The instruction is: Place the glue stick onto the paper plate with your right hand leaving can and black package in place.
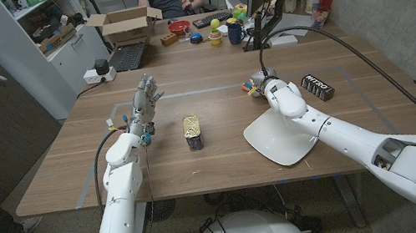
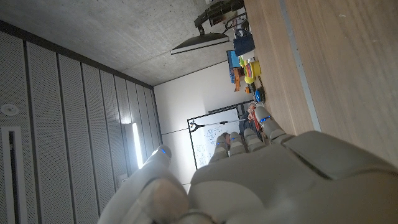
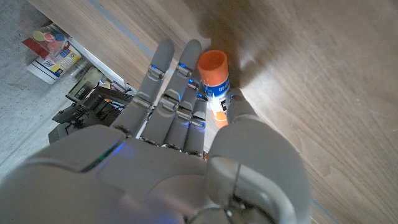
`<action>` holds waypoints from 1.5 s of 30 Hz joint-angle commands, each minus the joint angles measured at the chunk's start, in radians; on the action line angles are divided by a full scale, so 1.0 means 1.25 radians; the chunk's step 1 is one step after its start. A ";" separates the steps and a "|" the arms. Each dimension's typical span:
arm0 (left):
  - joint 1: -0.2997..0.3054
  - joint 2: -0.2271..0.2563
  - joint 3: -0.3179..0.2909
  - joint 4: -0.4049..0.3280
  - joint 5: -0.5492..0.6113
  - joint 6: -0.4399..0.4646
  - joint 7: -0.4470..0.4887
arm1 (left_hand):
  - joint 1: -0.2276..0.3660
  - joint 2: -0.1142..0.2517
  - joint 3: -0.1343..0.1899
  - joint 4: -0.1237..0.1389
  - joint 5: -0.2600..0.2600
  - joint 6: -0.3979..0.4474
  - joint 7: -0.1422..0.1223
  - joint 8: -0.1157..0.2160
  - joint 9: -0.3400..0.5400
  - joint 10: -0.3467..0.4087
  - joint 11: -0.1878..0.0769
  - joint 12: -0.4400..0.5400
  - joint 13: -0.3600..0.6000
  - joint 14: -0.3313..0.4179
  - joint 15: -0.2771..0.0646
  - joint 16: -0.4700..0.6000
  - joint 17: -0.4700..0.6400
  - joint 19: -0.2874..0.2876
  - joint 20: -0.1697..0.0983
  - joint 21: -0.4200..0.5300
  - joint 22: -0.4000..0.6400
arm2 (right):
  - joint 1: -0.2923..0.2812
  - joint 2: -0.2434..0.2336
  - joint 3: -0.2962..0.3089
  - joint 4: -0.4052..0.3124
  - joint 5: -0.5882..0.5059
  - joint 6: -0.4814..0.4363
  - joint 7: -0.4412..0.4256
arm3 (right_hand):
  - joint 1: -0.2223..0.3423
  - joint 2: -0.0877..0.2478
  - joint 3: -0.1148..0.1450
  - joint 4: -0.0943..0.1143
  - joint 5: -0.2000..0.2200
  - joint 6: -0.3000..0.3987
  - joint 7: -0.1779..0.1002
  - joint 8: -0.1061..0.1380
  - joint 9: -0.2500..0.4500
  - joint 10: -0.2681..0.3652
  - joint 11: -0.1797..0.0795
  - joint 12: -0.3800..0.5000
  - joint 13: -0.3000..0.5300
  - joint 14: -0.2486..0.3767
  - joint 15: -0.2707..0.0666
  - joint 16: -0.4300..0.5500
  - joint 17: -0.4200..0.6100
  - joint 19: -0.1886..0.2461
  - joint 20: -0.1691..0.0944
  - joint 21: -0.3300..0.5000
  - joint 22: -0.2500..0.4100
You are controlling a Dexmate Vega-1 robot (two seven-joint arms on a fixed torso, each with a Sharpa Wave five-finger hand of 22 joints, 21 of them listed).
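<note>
Right hand (image 1: 272, 93) reaching past the far rim of the paper plate (image 1: 267, 142), down at the glue stick (image 3: 212, 84). Wrist view puts the stick right against the fingers (image 3: 177, 93), orange cap pointing away from the palm, thumb alongside the lower body. Looks pinched, or very nearly so; can't quite tell whether the squeeze is on or whether it's off the table (image 1: 185, 78) yet. In the head view the stick sits tucked under that hand, just beyond the plate.

Handling guess: light, rigid plastic tube, smooth and round, so prone to rolling or squirting out of a loose pinch. Best taken mid-barrel, across the label, not by the cap, which may pop off. No need to squeeze hard.

Can (image 1: 193, 132) standing mid-table, well clear of the plate. Black package (image 1: 317, 85) lying close beside the right forearm, so worth watching on the swing back.

Left hand (image 1: 145, 102) raised over the table, fingers spread, holding nothing.
</note>
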 commanded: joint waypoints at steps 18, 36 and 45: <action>-0.032 -0.004 -0.011 0.053 0.007 -0.011 -0.013 | -0.008 -0.001 -0.007 0.002 0.007 -0.006 0.000 0.002 0.004 0.000 0.003 0.003 0.002 -0.002 0.000 0.000 0.003 -0.006 0.007 -0.006 0.004 | 0.019 0.014 -0.004 0.025 0.047 0.005 -0.051 | 0.254 0.035 0.017 0.009 -0.020 0.102 -0.009 0.010 0.019 0.119 -0.014 0.031 0.064 0.113 -0.028 0.130 0.159 0.062 -0.118 0.166 0.022; -0.018 -0.007 -0.012 0.032 0.008 -0.009 -0.013 | -0.009 0.000 -0.010 0.002 0.008 -0.006 0.000 0.003 0.004 0.000 0.004 0.003 0.002 -0.002 0.000 -0.001 0.003 -0.005 0.007 -0.009 0.004 | -0.009 0.002 0.036 -0.045 0.062 -0.010 -0.058 | 0.258 0.036 0.014 0.017 -0.021 0.110 -0.007 0.009 0.020 0.120 -0.014 0.031 0.073 0.107 -0.027 0.129 0.171 0.055 -0.120 0.183 0.020; -0.009 -0.006 -0.010 0.014 0.005 -0.004 -0.011 | -0.009 -0.001 -0.012 0.002 0.009 -0.006 0.000 0.003 0.004 0.000 0.003 0.003 0.002 -0.002 0.000 -0.001 0.003 -0.004 0.007 -0.012 0.004 | -0.031 0.001 0.070 -0.083 0.075 -0.016 -0.070 | 0.258 0.038 0.013 0.022 -0.022 0.116 -0.004 0.008 0.021 0.127 -0.014 0.032 0.078 0.103 -0.026 0.126 0.172 0.052 -0.119 0.191 0.017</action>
